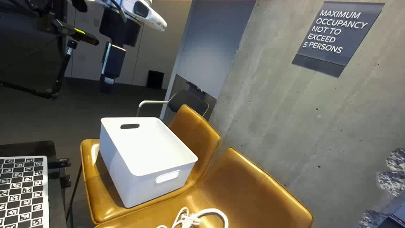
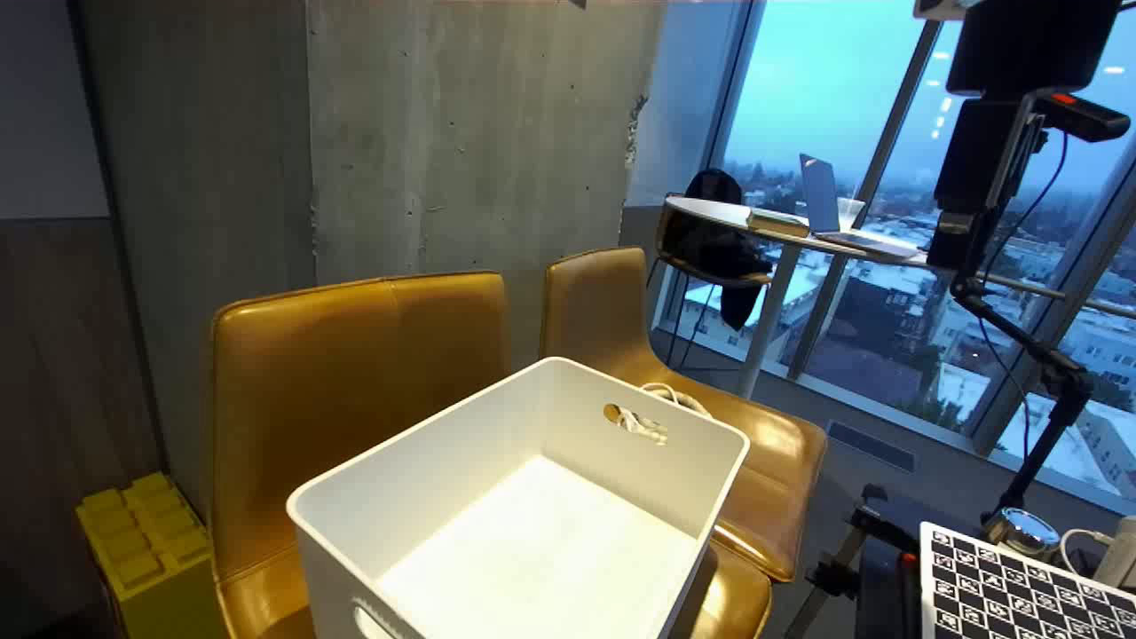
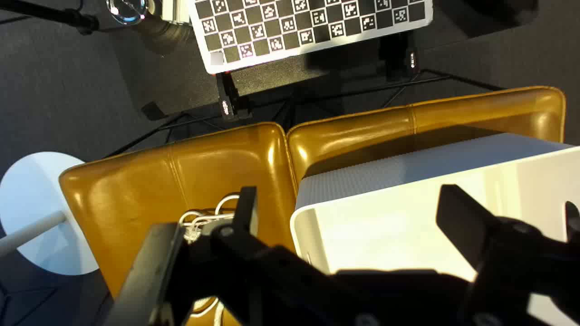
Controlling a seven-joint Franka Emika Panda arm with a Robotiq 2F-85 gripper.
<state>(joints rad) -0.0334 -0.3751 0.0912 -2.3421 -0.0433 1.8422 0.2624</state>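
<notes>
White and mouth-up, the bin point(image 1: 147, 152) sits on a tan chair point(image 1: 90, 164), its long axis roughly parallel to the backrest point(image 1: 197, 134). One slotted end point(image 1: 144, 188) points at the next chair point(image 1: 250, 180), where a white cord point(image 1: 190, 219) lies bundled. Up high, well apart from both as I see it, the jaws are spread wide with nothing in their grip.
</notes>
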